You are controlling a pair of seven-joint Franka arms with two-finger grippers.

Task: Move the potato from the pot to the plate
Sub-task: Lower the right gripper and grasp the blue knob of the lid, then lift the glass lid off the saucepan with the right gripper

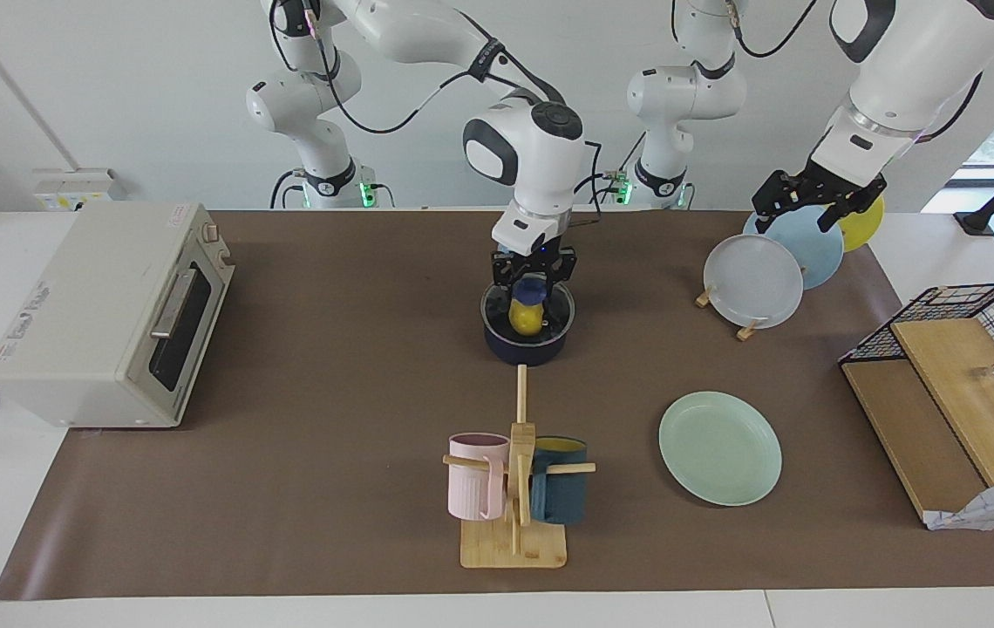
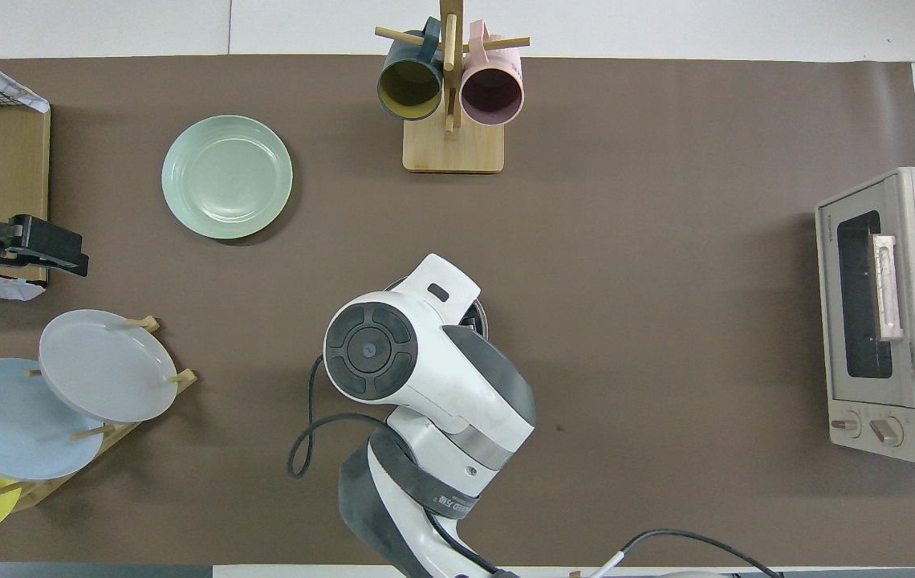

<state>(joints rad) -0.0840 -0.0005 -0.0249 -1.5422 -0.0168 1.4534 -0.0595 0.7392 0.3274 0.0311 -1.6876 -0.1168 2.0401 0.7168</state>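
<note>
A dark navy pot (image 1: pixel 528 346) stands mid-table, toward the robots' side. In it sits the yellow potato (image 1: pixel 528 320). My right gripper (image 1: pixel 532 290) reaches down to the pot, its fingers shut on the glass lid's knob. In the overhead view the right arm covers the potato, and only a sliver of the pot's rim (image 2: pixel 480 315) shows. The mint-green plate (image 1: pixel 719 447) (image 2: pixel 226 177) lies flat, farther from the robots than the pot and toward the left arm's end. My left gripper (image 1: pixel 815 205) (image 2: pixel 40 250) hangs open over the plate rack and waits.
A rack (image 1: pixel 707 296) holds a grey-white, a light blue and a yellow plate. A mug tree (image 1: pixel 514 488) with a pink and a teal mug stands farther out than the pot. A toaster oven (image 1: pixel 113 314) sits at the right arm's end, a wire basket with wooden boards (image 1: pixel 959 366) at the left arm's.
</note>
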